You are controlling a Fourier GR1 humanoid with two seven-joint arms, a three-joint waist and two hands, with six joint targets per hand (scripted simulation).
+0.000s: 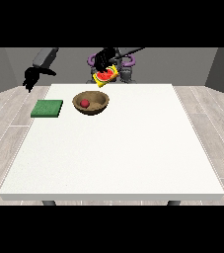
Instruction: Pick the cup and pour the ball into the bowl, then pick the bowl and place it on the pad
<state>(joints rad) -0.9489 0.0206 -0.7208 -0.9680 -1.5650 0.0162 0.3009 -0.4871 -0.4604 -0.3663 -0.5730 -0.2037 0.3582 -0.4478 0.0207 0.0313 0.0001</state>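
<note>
Red ball (85, 103) inside bowl (91, 103), green pad (47, 108) at its nine o'clock, hand at the view's right (103, 59) clasping tilted cup (106, 76) at bowl's one o'clock, hand at the view's left (31, 79) empty, its fingers' set I cannot tell.

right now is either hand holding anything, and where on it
The hand nearer the view's right holds the yellow cup, tipped above the bowl, gripping its upper back part. The hand at the view's left holds nothing.
</note>
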